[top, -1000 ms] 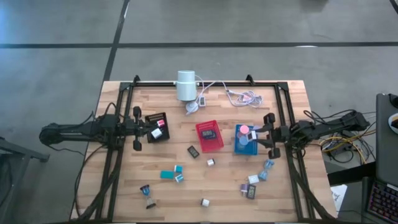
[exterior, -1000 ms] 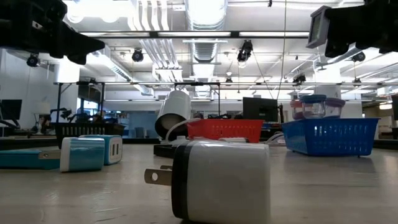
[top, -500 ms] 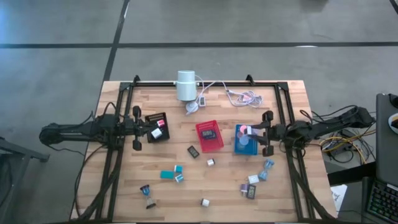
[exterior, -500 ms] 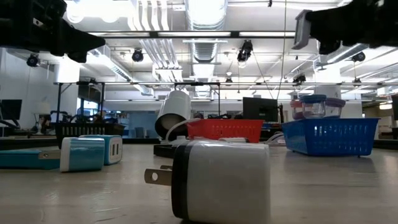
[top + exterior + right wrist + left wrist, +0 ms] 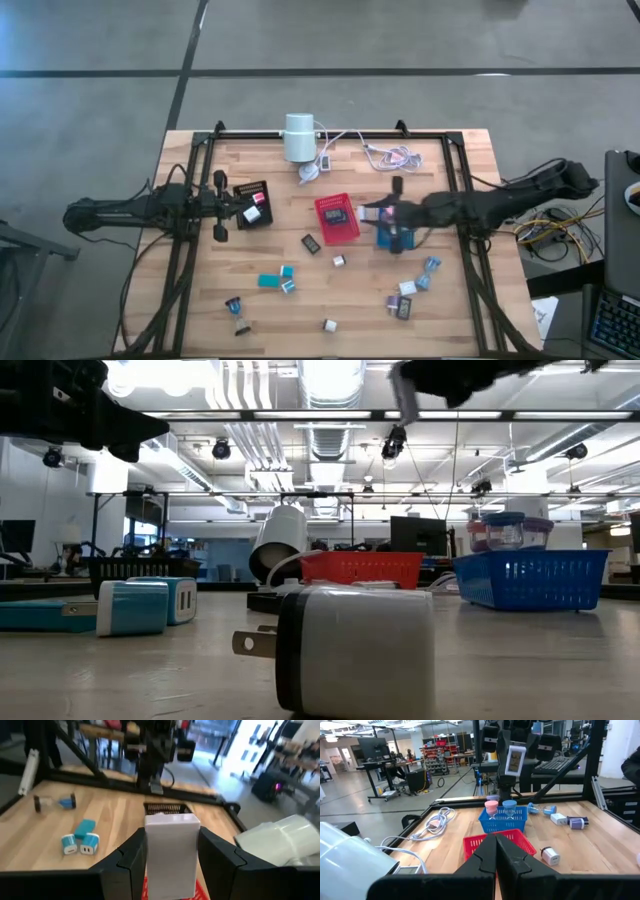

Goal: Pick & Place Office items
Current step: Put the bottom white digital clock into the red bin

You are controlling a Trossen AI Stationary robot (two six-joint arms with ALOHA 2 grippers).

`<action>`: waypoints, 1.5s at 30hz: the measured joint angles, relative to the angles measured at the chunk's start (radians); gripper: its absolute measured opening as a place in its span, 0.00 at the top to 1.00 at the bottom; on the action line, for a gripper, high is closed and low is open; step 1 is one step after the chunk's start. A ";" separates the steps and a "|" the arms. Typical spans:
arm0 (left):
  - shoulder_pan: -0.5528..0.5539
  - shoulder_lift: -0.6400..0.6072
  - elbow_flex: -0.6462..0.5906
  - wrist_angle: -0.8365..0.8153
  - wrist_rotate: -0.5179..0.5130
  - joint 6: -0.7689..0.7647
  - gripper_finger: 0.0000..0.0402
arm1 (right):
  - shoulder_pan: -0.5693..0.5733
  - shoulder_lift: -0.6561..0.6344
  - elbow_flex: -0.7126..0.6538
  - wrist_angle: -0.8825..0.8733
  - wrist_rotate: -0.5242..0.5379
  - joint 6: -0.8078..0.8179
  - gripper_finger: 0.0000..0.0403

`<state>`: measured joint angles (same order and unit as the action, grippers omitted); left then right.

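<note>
right end effector (image 5: 171,851): clamped on a white block (image 5: 171,847), upright between the fingers; hovering between blue tray (image 5: 392,238) and red tray (image 5: 337,217)
left end effector (image 5: 496,859): fully closed, empty; parked over black tray (image 5: 252,193)

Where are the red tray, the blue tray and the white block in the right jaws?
red tray (image 5: 337,218): high view, its floor.
blue tray (image 5: 530,578): low view, front wall.
white block (image 5: 171,854): right wrist view, its front face.

No lettering, label, brand or number can be read anywhere in these views. The chargers, trays and the block held over the counter all show plain faces.
</note>
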<state>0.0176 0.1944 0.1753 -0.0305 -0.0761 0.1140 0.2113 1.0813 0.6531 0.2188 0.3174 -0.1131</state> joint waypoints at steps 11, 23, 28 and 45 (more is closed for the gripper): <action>0.000 0.000 0.000 0.000 0.000 -0.007 0.99 | -0.074 0.425 0.350 -0.308 -0.061 0.077 0.66; 0.000 0.000 0.000 0.001 0.000 -0.007 0.99 | -0.091 0.747 0.683 -0.766 -0.055 0.067 0.66; 0.000 0.000 0.000 0.003 0.000 -0.007 0.99 | -0.097 0.815 0.741 -0.856 -0.055 0.048 0.66; 0.000 -0.001 0.000 0.012 0.000 -0.006 0.99 | -0.143 0.901 0.800 -0.922 -0.062 -0.020 0.66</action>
<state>0.0175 0.1936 0.1753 -0.0187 -0.0757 0.1078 0.0679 1.9820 1.4528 -0.7032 0.2554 -0.1333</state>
